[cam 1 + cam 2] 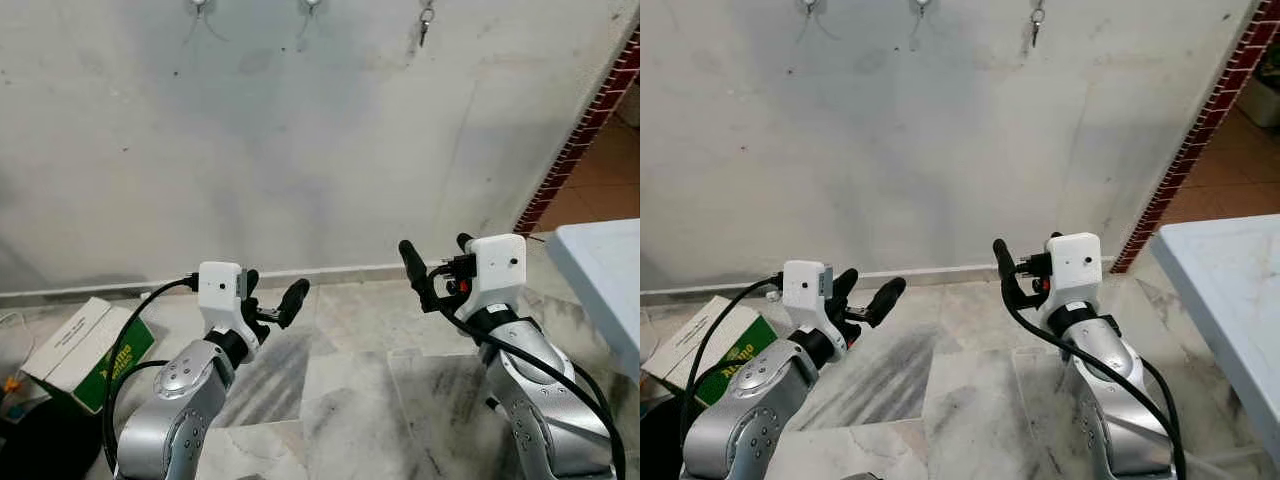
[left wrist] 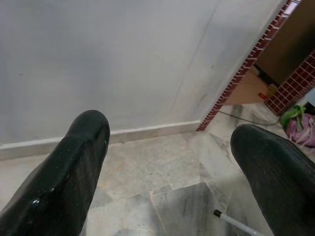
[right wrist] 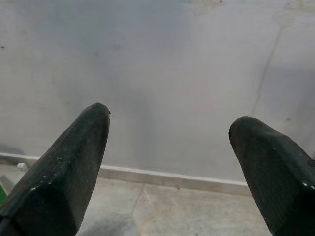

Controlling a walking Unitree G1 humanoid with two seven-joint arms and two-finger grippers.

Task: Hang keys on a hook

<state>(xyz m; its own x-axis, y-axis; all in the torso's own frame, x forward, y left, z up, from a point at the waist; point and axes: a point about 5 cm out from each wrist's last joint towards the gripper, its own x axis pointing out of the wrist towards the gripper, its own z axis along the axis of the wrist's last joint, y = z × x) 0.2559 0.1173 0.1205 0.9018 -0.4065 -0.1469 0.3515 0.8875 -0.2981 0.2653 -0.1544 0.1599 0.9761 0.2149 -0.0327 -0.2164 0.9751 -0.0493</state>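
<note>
Small dark metal keys (image 1: pixel 426 24) are hanging on the rightmost of three small wall hooks (image 1: pixel 427 6), high on the grey plaster wall (image 1: pixel 300 150); detail too small to make out. Left gripper (image 1: pixel 270 296) and right gripper (image 1: pixel 432 262) are hovering high over the marble floor (image 1: pixel 350 380), jaws apart and holding nothing. Keys are sitting well above both sets of jaws, nearer the right one. Green-and-white cardboard box (image 1: pixel 85 352) is lying by the left arm.
</note>
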